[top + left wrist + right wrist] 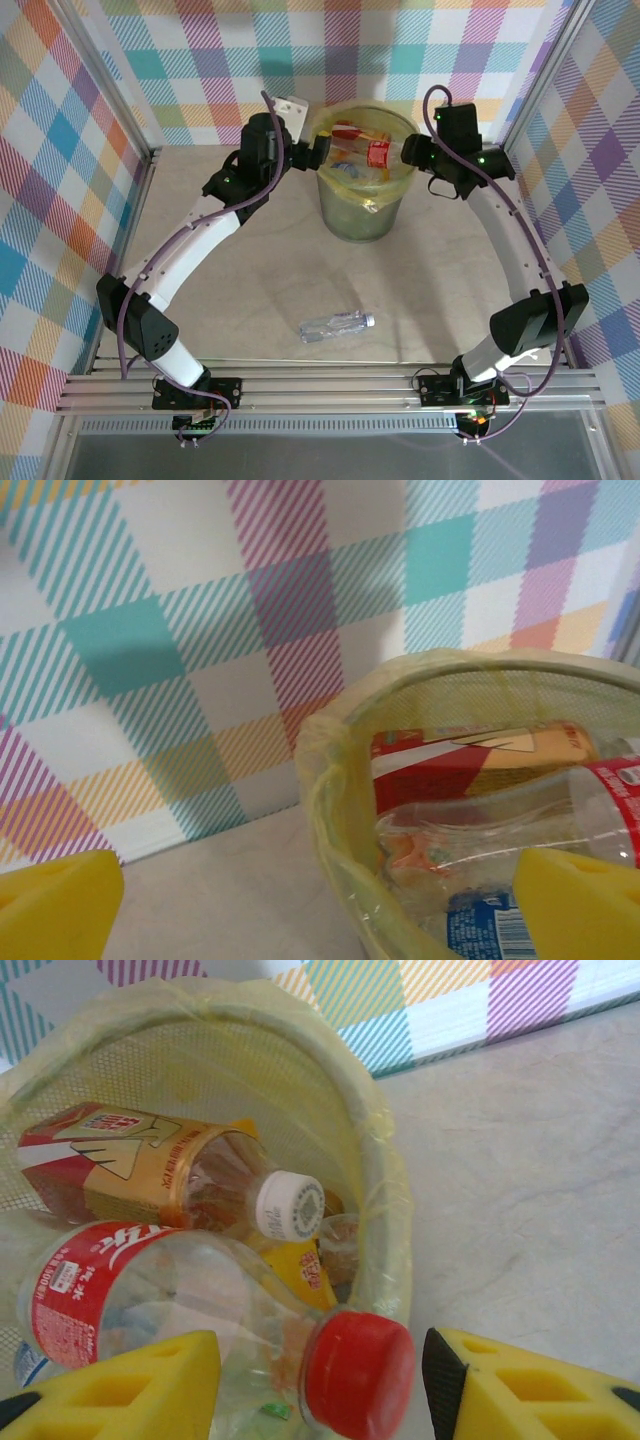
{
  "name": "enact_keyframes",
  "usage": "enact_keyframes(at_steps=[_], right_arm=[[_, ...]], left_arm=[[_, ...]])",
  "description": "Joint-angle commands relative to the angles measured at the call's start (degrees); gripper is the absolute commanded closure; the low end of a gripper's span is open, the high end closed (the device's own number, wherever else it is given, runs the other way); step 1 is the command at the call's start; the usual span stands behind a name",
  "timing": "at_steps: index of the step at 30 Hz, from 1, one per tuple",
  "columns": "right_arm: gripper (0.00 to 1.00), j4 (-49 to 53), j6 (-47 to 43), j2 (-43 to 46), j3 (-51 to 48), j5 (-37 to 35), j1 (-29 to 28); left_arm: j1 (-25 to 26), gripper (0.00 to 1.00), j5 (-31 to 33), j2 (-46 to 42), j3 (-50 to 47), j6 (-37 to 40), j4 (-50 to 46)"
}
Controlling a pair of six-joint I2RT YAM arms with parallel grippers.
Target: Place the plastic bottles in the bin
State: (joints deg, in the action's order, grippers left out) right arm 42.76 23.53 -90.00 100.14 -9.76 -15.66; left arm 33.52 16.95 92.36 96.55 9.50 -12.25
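The grey-green bin [362,215] with its yellow bag stands at the back middle of the table, holding several plastic bottles. A clear, red-labelled, red-capped bottle [150,1310] lies on top of the pile, its cap [362,1372] at the rim between the yellow fingers of my right gripper [320,1385], which is partly closed around the cap. An orange-brown bottle with a white cap [150,1175] lies behind it. My left gripper [320,905] is open at the bin's left rim [335,780], holding nothing. One clear bottle [335,325] lies on the table near the front.
Checked walls [80,130] close in the table on the left, back and right. The metal rail [330,390] with both arm bases runs along the front edge. The bin's wire mesh shows through the bag [170,1070].
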Motion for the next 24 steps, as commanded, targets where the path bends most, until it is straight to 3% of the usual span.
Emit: enact_keyframes(at_steps=[1, 11, 24], right_arm=[[0.43, -2.29, 1.15, -0.33, 1.95, 3.55, 0.45], [0.44, -4.49, 2.31, -3.94, 4.37, 9.01, 1.17], [0.40, -2.17, 1.69, -6.60, 5.75, 8.25, 1.82]], left_arm=[[-1.35, 0.01, 5.12, 2.00, 2.19, -7.45, -2.38], [-2.24, 0.03, -1.38, 5.80, 2.94, -13.36, -5.06], [-2.32, 0.03, -0.25, 4.08, 0.68, -13.27, -4.41]])
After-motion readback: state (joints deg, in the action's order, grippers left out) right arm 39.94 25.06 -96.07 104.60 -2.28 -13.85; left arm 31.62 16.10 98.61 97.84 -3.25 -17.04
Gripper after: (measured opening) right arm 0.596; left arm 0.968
